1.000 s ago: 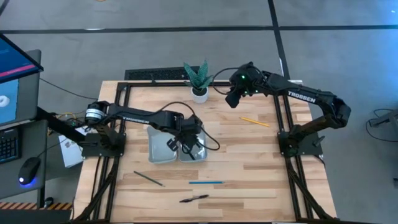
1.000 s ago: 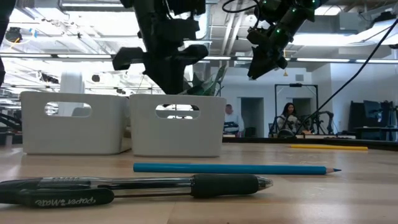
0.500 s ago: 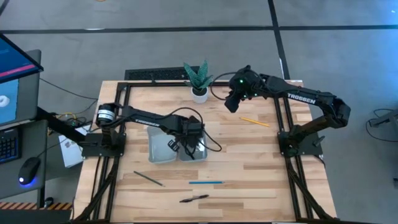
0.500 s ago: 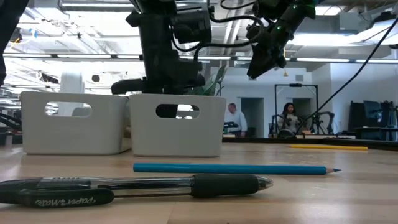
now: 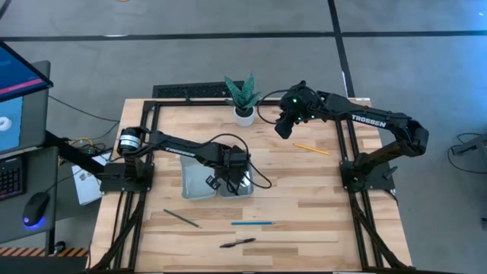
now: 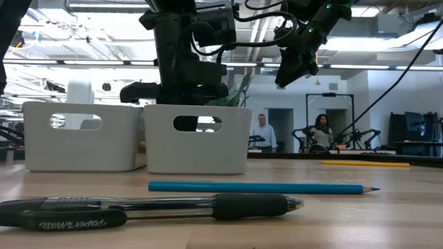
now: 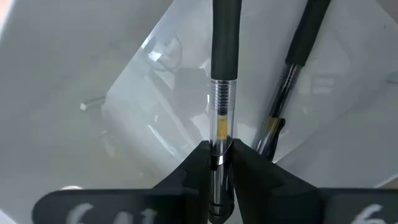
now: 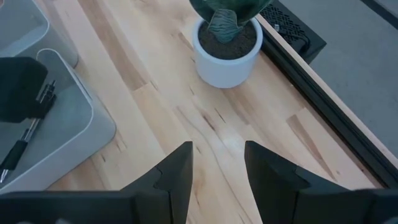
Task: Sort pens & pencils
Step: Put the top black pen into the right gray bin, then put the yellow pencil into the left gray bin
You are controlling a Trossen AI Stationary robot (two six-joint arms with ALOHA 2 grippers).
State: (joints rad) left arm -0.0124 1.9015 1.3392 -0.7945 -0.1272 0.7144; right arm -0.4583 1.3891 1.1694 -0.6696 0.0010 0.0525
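In the high view, the dark grey pencil (image 5: 181, 218) lies at the lower left of the table (image 5: 304, 198), well apart from both grippers. Right of it, the left gripper (image 5: 230, 173) is lowered into the right-hand tray (image 5: 245, 190) of two white trays set side by side at the frame's middle; the left tray (image 5: 194, 183) sits just beside it. The left wrist view shows this gripper's fingers (image 7: 194, 167) clamped on a pen (image 7: 222, 93) with a black grip and clear barrel, the pen running straight out from between the fingertips over the tray floor. A second pen (image 7: 292, 81) lies on that floor just beside the held one, at a slant.

Below the trays, the third pen (image 5: 237, 243) lies near the bottom edge of the frame, and the blue pencil (image 5: 253, 223) lies just above it; in the low view the two lie one behind the other, pen (image 6: 152, 209) nearest the camera, blue pencil (image 6: 263, 187) behind.

Further right, the potted plant (image 5: 243, 97) stands at the table's top edge. The right gripper (image 5: 284, 124) hovers in the air right of the plant with its fingers parted, holding nothing. The yellow pencil (image 5: 312, 148) lies on the table to the lower right of that gripper, near it but not touching.
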